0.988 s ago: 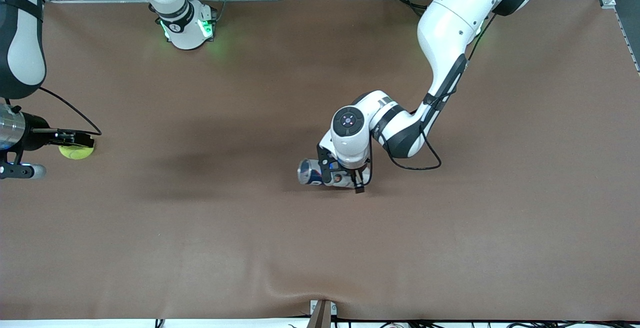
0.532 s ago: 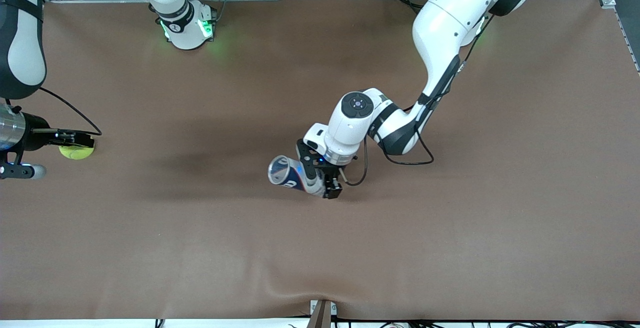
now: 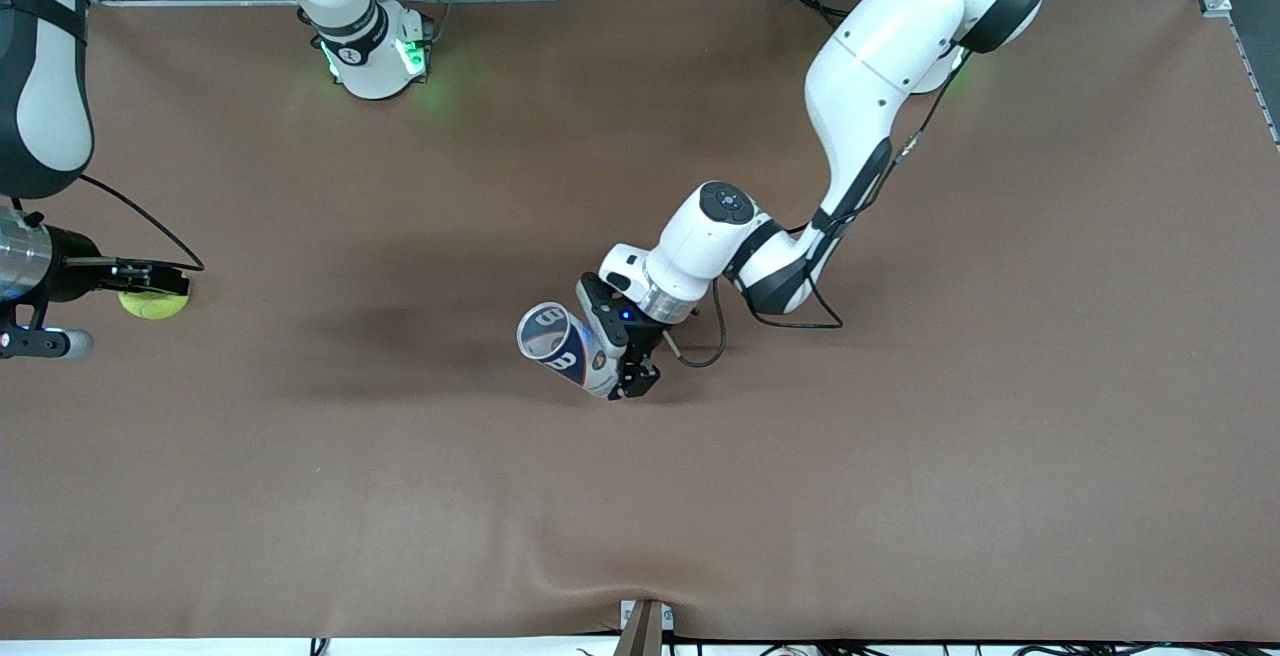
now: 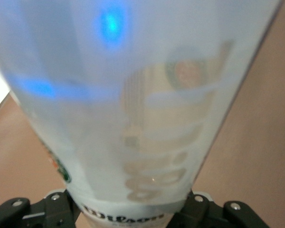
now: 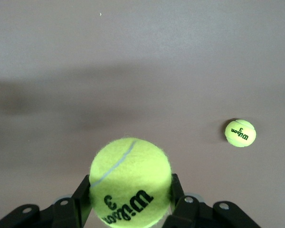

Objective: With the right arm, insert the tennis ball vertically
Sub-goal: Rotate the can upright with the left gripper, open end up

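Note:
My right gripper [image 3: 150, 281] is up in the air at the right arm's end of the table. It is shut on a yellow-green tennis ball [image 3: 152, 306]. The right wrist view shows this ball [image 5: 129, 175] between the gripper's [image 5: 130, 199] two fingers. A second tennis ball [image 5: 240, 133] lies on the table below. My left gripper [image 3: 625, 356] is shut on a white and blue ball can [image 3: 565, 348] over the middle of the table. The can is tilted and its open mouth [image 3: 543, 330] points up toward the right arm's end. The can [image 4: 133, 118] fills the left wrist view, held in my left gripper [image 4: 131, 211].
A brown mat [image 3: 900, 456] covers the whole table. It has a small ridge [image 3: 640, 591] at the edge nearest the front camera. The right arm's base [image 3: 375, 56] stands at the table's farthest edge.
My left gripper has lifted the can from lying flat, carried it toward the right arm's end and tipped its mouth upward. The right gripper and its ball have not moved.

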### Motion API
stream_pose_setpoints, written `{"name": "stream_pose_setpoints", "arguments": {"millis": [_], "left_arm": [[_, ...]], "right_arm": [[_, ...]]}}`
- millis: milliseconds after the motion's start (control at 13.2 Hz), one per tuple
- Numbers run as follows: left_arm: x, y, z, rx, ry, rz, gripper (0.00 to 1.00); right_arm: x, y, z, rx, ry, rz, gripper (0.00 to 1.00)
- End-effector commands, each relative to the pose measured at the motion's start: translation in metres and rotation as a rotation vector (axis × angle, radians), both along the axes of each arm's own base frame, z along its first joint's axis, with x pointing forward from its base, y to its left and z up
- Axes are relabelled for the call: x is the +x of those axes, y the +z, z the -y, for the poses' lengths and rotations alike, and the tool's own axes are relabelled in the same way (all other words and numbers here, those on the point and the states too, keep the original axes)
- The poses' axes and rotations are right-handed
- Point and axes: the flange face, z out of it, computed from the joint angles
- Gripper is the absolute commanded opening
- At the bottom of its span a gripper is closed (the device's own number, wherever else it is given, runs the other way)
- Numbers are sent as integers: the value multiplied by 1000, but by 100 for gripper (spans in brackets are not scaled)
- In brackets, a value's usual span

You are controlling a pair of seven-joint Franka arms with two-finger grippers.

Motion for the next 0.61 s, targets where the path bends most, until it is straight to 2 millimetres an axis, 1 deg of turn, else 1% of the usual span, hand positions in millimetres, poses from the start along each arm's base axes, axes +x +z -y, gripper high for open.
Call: {"name": "stream_pose_setpoints", "arguments": {"millis": [0, 228, 380, 532], "left_arm": [[-17, -24, 4, -132, 36, 13, 75], [-34, -42, 3, -227, 52, 23, 75], [-45, -51, 0, -272, 81, -2, 75], [-55, -54, 0, -310, 92, -13, 76]], "right_arm": [[1, 3, -3, -10, -12, 4, 0], [1, 3, -2, -12, -23, 3, 0], [2, 3, -6, -12, -25, 3, 0], [2, 3, -7, -14, -43, 3, 0]]}}
